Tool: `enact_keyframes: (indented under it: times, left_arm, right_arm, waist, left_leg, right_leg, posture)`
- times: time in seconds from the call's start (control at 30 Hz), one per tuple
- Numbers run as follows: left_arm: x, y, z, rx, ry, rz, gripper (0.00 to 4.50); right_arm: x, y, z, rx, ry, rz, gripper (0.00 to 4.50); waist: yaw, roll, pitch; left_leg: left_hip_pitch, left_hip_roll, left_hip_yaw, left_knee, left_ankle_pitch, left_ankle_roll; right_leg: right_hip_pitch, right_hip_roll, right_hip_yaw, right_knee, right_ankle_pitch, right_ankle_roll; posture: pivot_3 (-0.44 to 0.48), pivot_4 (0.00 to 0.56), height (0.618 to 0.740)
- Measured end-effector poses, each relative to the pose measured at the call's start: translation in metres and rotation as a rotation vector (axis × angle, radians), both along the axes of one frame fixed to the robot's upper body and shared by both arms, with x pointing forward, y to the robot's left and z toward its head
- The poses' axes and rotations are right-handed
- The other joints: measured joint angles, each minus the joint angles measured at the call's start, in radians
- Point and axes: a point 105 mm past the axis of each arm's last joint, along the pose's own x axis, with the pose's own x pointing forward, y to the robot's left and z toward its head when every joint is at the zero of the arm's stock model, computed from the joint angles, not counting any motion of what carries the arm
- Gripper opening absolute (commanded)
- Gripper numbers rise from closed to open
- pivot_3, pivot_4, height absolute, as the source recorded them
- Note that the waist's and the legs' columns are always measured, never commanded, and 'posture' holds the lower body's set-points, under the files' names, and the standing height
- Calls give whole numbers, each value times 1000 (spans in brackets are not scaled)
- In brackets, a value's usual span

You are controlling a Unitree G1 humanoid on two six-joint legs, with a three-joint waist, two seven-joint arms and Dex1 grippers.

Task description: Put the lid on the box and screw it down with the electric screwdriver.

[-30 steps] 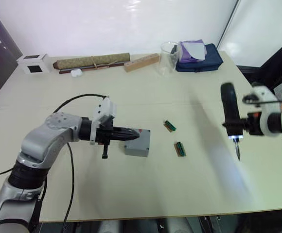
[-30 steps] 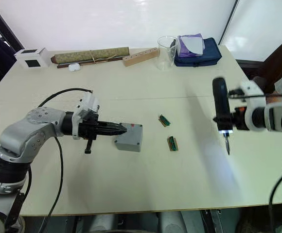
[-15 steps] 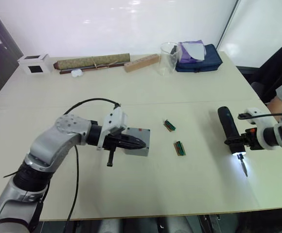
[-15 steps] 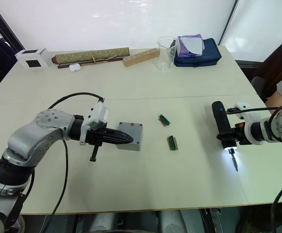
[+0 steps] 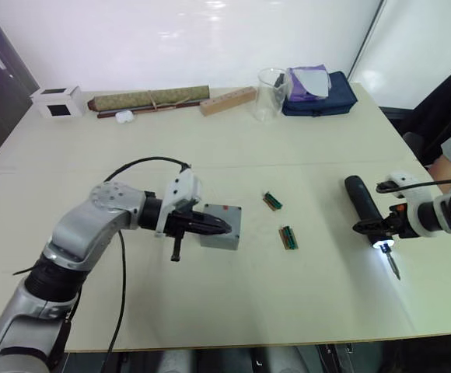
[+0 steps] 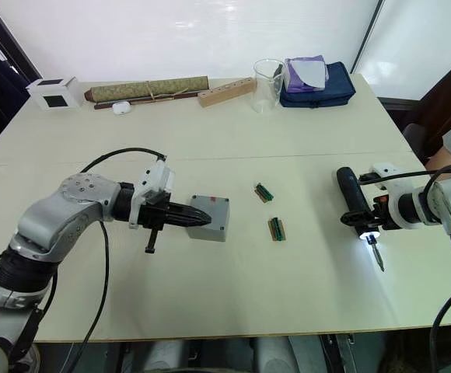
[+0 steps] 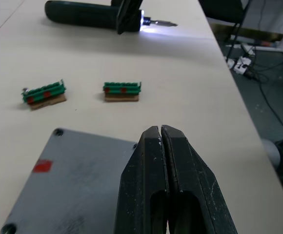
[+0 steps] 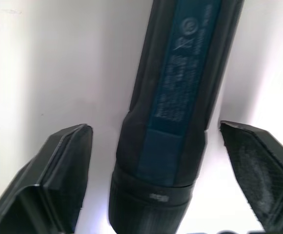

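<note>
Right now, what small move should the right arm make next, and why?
Probably lift the right gripper clear: its fingers stand open either side of the thick black-and-blue electric screwdriver, which lies on the table, and the shallow grey metal lid already sits on the grey box.

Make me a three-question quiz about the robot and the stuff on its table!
1. True or false: the left gripper, just over the lid, is shut.
2. The electric screwdriver lies between the open fingers of: A) the right gripper B) the left gripper C) a person's hand.
3. Fill in: ___ small green bit holders lie on the table.

Key: 1 true; 2 A; 3 two.
</note>
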Motion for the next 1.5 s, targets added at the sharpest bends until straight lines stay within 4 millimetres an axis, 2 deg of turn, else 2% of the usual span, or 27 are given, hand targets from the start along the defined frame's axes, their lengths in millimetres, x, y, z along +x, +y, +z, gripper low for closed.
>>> enact_keyframes:
  times: [0.13,0.27,0.33,0.43,0.53,0.57,0.6,0.67,0.73,0.8,0.9,1.03,1.17,1.3,1.5]
  left_arm:
    - [7,9,-1,23,-8,45,0]
    - [33,27,9,16,-75,194,0]
    - [45,36,10,5,-92,276,0]
    - [52,39,8,-11,-94,324,0]
    - [59,43,4,-8,-101,373,0]
    - [61,46,0,6,-109,399,0]
    - [61,53,-11,40,-109,428,0]
    - [57,59,-31,85,-74,454,0]
    - [48,58,-54,120,-21,444,0]
    - [44,59,-64,143,-3,450,0]
    - [45,58,-63,143,-20,457,0]
    - [45,48,-62,113,-20,439,0]
    - [47,38,-60,95,-29,420,0]
    - [54,30,-58,90,-44,401,0]
    - [74,23,-53,83,-89,398,0]
  right_arm:
    - [7,-4,13,-49,-58,6,4458]
    - [23,1,59,-83,-239,60,4458]
    - [28,12,84,-112,-352,138,4458]
    - [29,34,97,-130,-432,258,4458]
    - [24,64,88,-98,-438,376,4458]
    - [19,81,80,-85,-436,448,4458]
    - [8,114,63,-56,-431,577,4458]
    - [-17,162,33,36,-394,772,4458]
    - [-51,202,-6,150,-286,931,4458]
    - [-54,208,-12,152,-284,949,4458]
    - [-46,213,-7,122,-347,939,4458]
    - [-40,221,-21,120,-336,933,4458]
    - [-35,227,-25,126,-340,924,4458]
    - [-39,234,-26,159,-323,932,4458]
    - [-61,258,-22,306,-273,996,4458]
  waist:
    - [-4,0,0]
    - [-3,1,0]
    - [-3,0,0]
    - [-1,0,0]
    - [1,0,0]
    - [1,0,0]
    - [-3,-1,-2]
    - [-8,-3,-3]
    - [0,-1,-1]
    - [7,-2,0]
    - [6,-4,-1]
    - [3,-4,-1]
    - [3,-4,-1]
    - [3,-4,-1]
    - [3,-4,-1]
  left_leg:
    - [0,0,0,0,0,0]
    - [0,0,0,0,0,0]
    - [0,0,-1,0,0,0]
    - [0,0,0,0,0,0]
    - [0,0,-1,0,0,0]
    - [0,0,-1,0,0,0]
    - [1,1,-1,-1,0,0]
    - [2,2,-3,-2,0,0]
    - [0,1,-4,0,0,0]
    - [-1,-1,-3,3,1,-2]
    - [0,-1,-3,9,1,-2]
    - [0,-1,-3,9,1,-2]
    - [0,0,-4,9,1,-2]
    - [0,0,-4,9,1,-2]
    - [0,0,-5,10,1,-2]
  right_leg:
    - [0,0,0,1,0,0]
    - [0,0,0,1,0,0]
    - [0,0,0,1,0,0]
    - [0,0,0,1,0,0]
    - [0,0,0,1,0,0]
    - [0,0,-1,2,0,0]
    - [0,0,0,2,0,0]
    - [0,2,0,2,0,0]
    - [-2,2,-1,4,0,0]
    - [0,-1,-1,4,1,0]
    - [4,-2,-2,3,1,-1]
    - [4,-1,-1,4,1,0]
    - [4,0,-2,4,1,0]
    - [4,0,-2,5,1,0]
    - [4,0,-2,5,2,1]
  posture:
    - [0,150,740]
    - [0,150,740]
    - [0,150,740]
    - [0,150,740]
    - [0,150,740]
    - [0,150,740]
    - [0,150,740]
    - [0,150,740]
    - [0,150,740]
    - [0,150,740]
    - [0,150,740]
    - [0,150,740]
    - [0,150,740]
    - [0,150,740]
    - [0,150,740]
